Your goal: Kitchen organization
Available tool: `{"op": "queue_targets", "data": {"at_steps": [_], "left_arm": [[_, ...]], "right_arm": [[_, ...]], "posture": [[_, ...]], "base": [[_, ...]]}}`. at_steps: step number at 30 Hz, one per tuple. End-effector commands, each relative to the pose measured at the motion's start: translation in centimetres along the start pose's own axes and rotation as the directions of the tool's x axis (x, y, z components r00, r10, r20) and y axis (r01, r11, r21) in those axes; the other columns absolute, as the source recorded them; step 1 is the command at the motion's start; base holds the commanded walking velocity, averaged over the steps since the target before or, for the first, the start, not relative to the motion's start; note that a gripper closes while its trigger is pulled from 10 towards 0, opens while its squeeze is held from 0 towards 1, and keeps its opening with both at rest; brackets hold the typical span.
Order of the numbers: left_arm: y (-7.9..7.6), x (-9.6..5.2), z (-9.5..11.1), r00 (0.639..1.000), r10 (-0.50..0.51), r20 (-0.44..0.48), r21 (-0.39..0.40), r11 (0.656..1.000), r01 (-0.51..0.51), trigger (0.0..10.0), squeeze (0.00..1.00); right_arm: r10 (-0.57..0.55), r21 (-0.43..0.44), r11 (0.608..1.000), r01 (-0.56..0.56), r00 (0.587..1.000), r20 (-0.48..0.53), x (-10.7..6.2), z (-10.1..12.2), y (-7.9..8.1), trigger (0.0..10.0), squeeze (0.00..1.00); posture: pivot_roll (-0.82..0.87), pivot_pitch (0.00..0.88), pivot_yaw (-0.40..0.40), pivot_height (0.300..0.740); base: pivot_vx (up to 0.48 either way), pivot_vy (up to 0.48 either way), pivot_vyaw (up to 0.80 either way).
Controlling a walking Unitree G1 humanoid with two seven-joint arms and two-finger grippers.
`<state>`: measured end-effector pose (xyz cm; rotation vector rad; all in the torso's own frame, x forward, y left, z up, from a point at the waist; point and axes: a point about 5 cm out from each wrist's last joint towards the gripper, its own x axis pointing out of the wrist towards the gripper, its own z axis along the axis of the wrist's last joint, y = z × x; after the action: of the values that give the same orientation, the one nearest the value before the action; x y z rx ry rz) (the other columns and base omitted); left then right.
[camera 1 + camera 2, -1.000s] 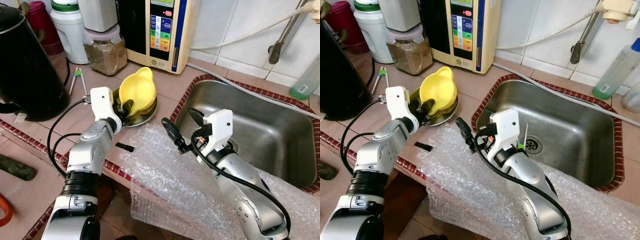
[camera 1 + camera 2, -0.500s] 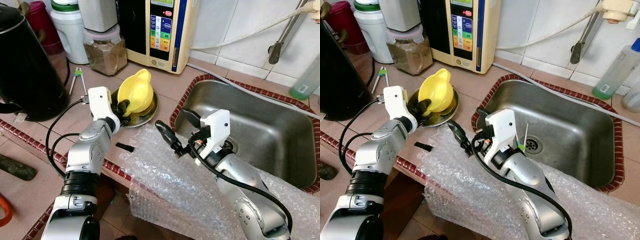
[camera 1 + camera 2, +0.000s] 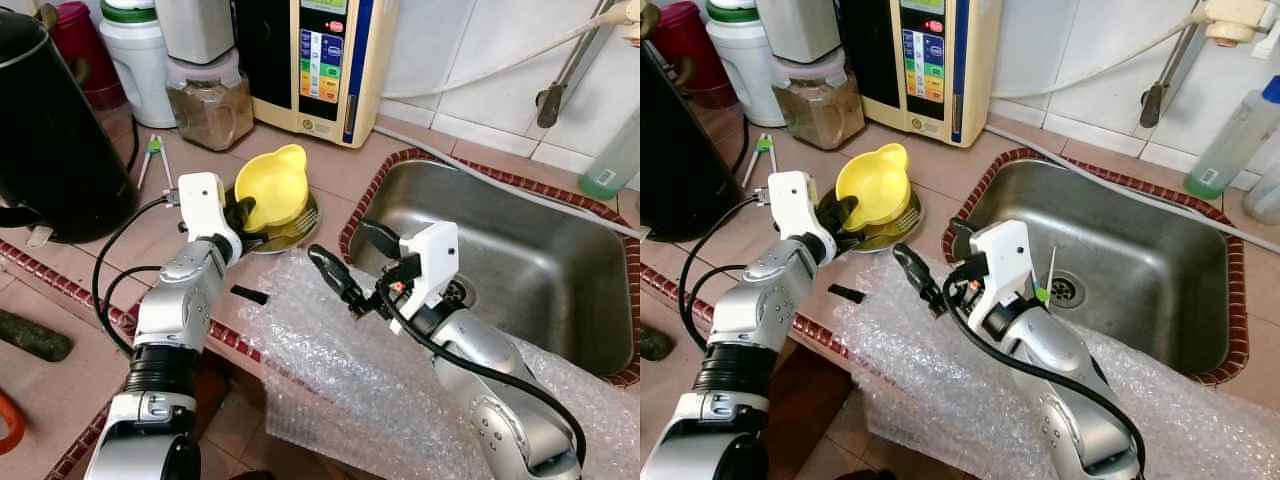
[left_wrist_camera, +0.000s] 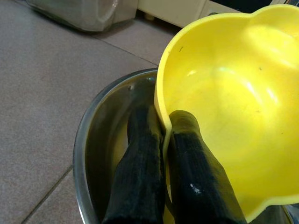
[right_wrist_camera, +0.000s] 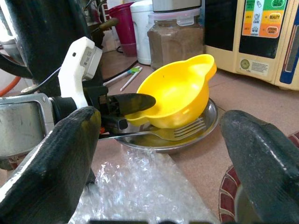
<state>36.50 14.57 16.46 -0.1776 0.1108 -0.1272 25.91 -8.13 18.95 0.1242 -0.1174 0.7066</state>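
The left gripper (image 4: 161, 140) pinches the rim of the yellow bowl (image 3: 272, 187), which was tipped up a moment ago and now sits flatter in the metal dish (image 3: 902, 222), on the counter (image 3: 150, 235) near the sink's (image 3: 560, 270) left edge. The right gripper (image 3: 345, 262) has moved closer, fingers spread wide over the bubble wrap (image 3: 330, 360). I think it may help hold the bowl next.
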Motion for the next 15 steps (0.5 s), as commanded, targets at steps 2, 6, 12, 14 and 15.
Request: {"op": "queue_targets", "data": {"at_steps": [2,6,12,14,15], "left_arm": [[0.0,-0.1,-0.2,1.000,0.007,0.003,0.014,1.000,-0.008,0.0,0.00],[-1.1,-0.6,0.7,0.992,-0.049,0.115,0.080,0.996,0.040,0.0,0.00],[-2.5,-1.0,2.3,0.959,-0.120,0.256,0.181,0.981,0.075,0.0,0.00],[-3.5,-1.3,2.7,0.939,-0.184,0.289,0.242,0.964,0.114,0.0,0.00],[-3.9,-1.4,2.7,0.932,-0.202,0.300,0.254,0.959,0.126,0.0,0.00]], "right_arm": [[0.008,0.004,1.000,-0.008,1.000,0.011,0.1,0.2,0.0,10.0,0.00],[-0.032,0.029,0.999,0.031,0.999,0.025,0.2,0.2,-0.2,10.0,0.00],[-0.096,0.116,0.989,0.087,0.992,0.077,0.5,0.7,-0.4,10.0,0.00],[-0.131,0.170,0.979,0.113,0.986,0.103,0.8,1.1,-0.9,10.0,0.00],[-0.147,0.193,0.973,0.124,0.983,0.113,0.9,1.3,-1.1,10.0,0.00]], "posture": [[0.03,0.092,-0.030,0.740],[0.02,0.088,-0.021,0.740],[0.02,0.084,-0.023,0.740],[0.02,0.083,-0.029,0.740],[0.02,0.084,-0.031,0.740]], "base": [[0.000,0.000,0.00],[0.000,0.000,0.00],[0.000,0.000,0.00],[0.000,0.000,0.00],[0.000,0.000,0.00]]}}
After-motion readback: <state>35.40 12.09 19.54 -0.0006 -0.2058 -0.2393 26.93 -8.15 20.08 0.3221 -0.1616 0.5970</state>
